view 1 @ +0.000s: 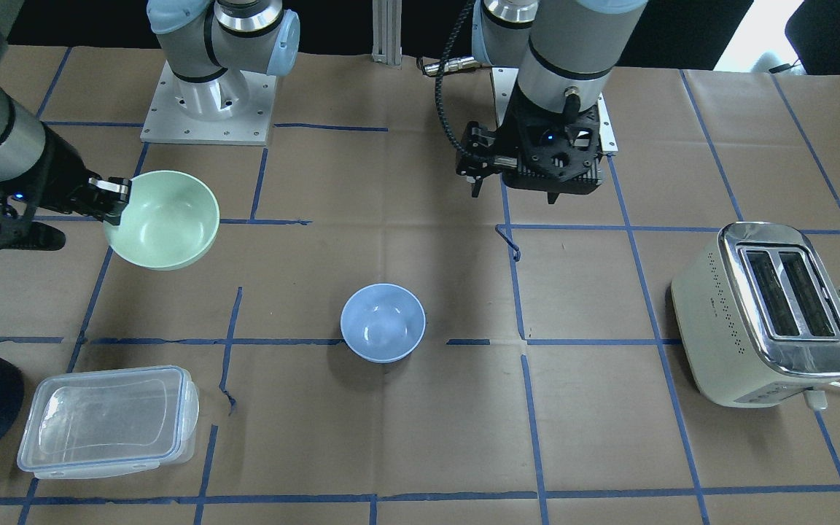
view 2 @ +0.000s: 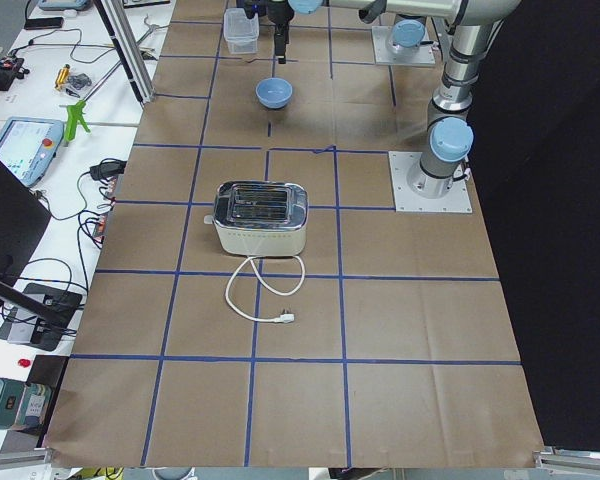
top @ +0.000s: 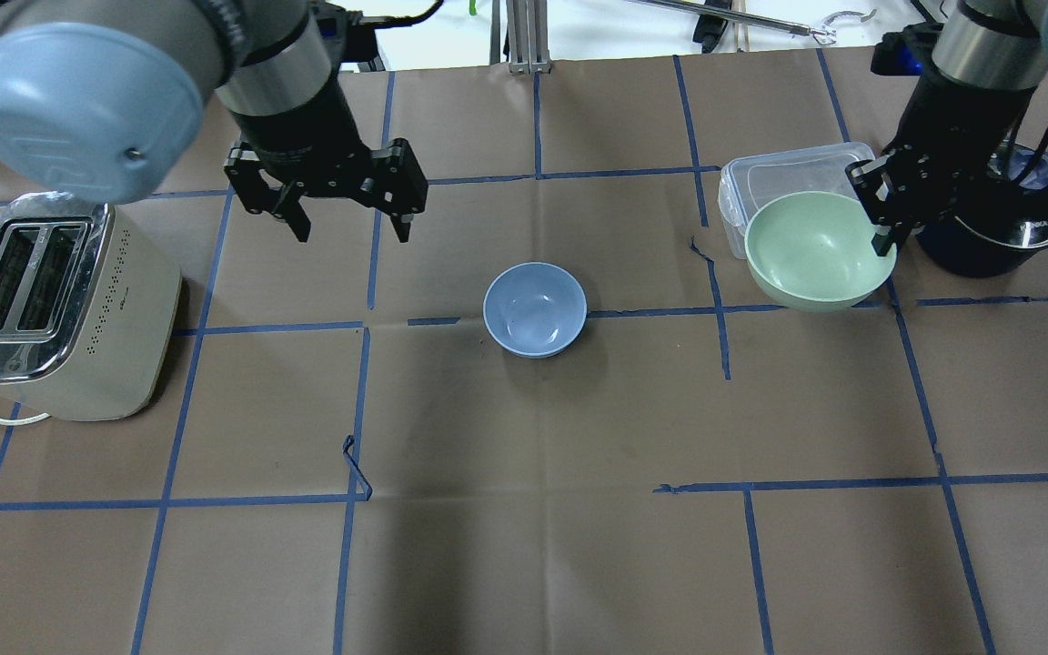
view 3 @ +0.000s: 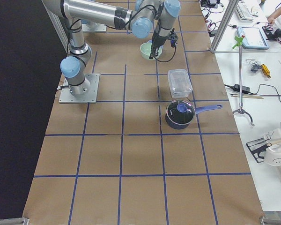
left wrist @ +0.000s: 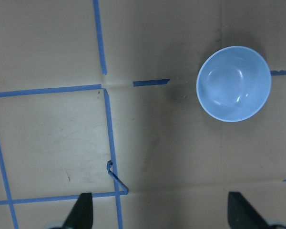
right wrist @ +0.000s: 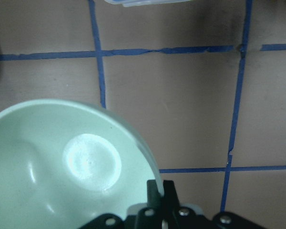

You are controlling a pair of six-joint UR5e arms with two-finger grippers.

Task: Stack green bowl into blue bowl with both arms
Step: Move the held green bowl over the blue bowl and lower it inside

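Overhead, left edge: cream toaster (top: pixel 60 300). Upper left: left gripper (top: pixel 352 233), fingers spread wide. Centre: blue bowl (top: pixel 535 309), upright on table. Upper right: green bowl (top: pixel 817 250) held above table, rim pinched by right gripper (top: pixel 883 241). Right edge: navy pot (top: pixel 988 250), white lettering unreadable. Only right-side view shows pot's handle.

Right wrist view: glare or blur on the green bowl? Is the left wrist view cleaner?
Right wrist view: a round glare patch inside the green bowl, near rim slightly soft. Left wrist view: blue bowl sharp, small glints only; the dark fingertips at the lower edge are blurred.
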